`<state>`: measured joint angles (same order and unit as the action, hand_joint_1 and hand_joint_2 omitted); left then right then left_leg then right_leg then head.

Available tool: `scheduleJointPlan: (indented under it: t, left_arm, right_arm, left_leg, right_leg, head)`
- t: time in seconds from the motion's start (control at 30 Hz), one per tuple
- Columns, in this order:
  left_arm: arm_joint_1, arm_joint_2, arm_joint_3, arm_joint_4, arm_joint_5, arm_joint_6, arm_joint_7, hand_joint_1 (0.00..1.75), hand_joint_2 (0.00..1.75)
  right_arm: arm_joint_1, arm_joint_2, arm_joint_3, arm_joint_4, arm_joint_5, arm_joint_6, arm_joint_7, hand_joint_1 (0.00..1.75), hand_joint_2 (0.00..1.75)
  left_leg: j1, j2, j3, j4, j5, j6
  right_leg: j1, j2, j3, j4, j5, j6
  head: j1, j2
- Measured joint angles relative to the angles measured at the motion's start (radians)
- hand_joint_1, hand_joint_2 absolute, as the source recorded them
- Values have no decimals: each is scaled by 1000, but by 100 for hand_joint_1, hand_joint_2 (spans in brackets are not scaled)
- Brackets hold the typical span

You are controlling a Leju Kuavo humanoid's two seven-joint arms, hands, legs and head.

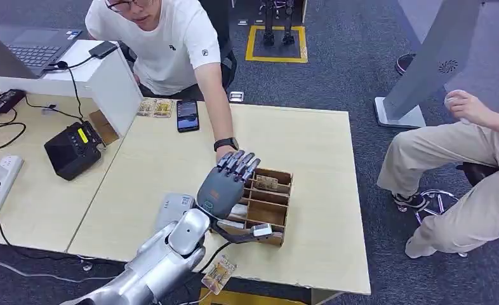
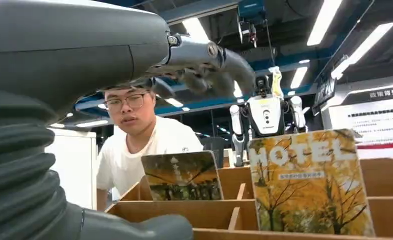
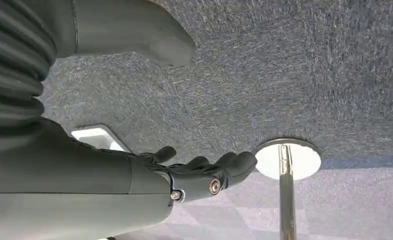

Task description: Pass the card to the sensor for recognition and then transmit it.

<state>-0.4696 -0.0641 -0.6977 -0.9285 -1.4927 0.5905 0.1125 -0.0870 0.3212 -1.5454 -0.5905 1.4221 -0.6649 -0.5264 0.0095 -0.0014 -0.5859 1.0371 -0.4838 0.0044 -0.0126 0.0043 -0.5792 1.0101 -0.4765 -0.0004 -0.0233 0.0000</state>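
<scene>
The robot's left hand (image 1: 225, 184) hovers at the centre of the head view over the brown wooden slotted card box (image 1: 279, 213). Its dark fingers (image 1: 239, 162) are stretched forward and a little apart, with nothing held, and they cover the box's left compartments. In the left wrist view those fingers (image 2: 204, 62) arch above two upright cards. One is a yellow autumn-tree card printed HOTEL (image 2: 309, 182), at the lower right of that frame. The other is a smaller, darker tree card (image 2: 182, 176) in a slot behind it.

A person in a white T-shirt (image 1: 167, 44) at the top of the head view reaches one arm down. Their hand is hidden behind the robot's fingers, and only a black wristwatch (image 1: 225, 143) shows.

A black boxy sensor unit (image 1: 72, 149) sits at the left.

The right hand (image 3: 204, 175) hangs over grey carpet (image 3: 294, 75), its fingers extended and empty.
</scene>
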Motion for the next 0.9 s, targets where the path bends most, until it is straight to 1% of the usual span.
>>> scheduleJointPlan:
  t: [0.13, 0.37, 0.57, 0.77, 0.9]
  left_arm:
    - [-5, -10, 0, 2, -1, -4, 9, 0, 175]
    - [-9, -18, 0, 13, -3, 6, 31, 2, 175]
    - [-14, -25, 0, 25, -4, 5, 87, 0, 175]
    - [-17, -25, 0, 31, -4, 5, 115, 0, 175]
    - [-21, -25, 0, 35, -4, 3, 146, 2, 175]
  right_arm:
    - [0, -2, 0, 0, 12, 0, 5, 0, 175]
    - [0, -2, 0, 0, 13, 0, 8, 0, 175]
    - [0, -2, 0, 0, 13, 0, 12, 0, 175]
    - [0, -2, 0, -1, 11, 0, 13, 0, 175]
    - [0, -2, 0, -1, 9, 0, 17, 0, 175]
  left_leg:
    - [0, 0, 0, 0, 0, 0]
    - [0, 0, 0, 0, 0, 0]
    - [0, 0, 0, 0, 0, 0]
    - [0, 0, 1, 0, 1, 0]
    - [0, 0, 1, 0, 1, -1]
  right_leg:
    - [0, 0, 0, 0, 0, 0]
    - [0, 0, 0, 0, 0, 0]
    - [0, 0, 0, 0, 0, 0]
    - [0, 0, 0, 0, 0, 0]
    - [0, 0, 0, 0, 1, 0]
  head:
    - [0, 0]
    - [0, 0]
    - [0, 0]
    - [0, 0]
    - [0, 0]
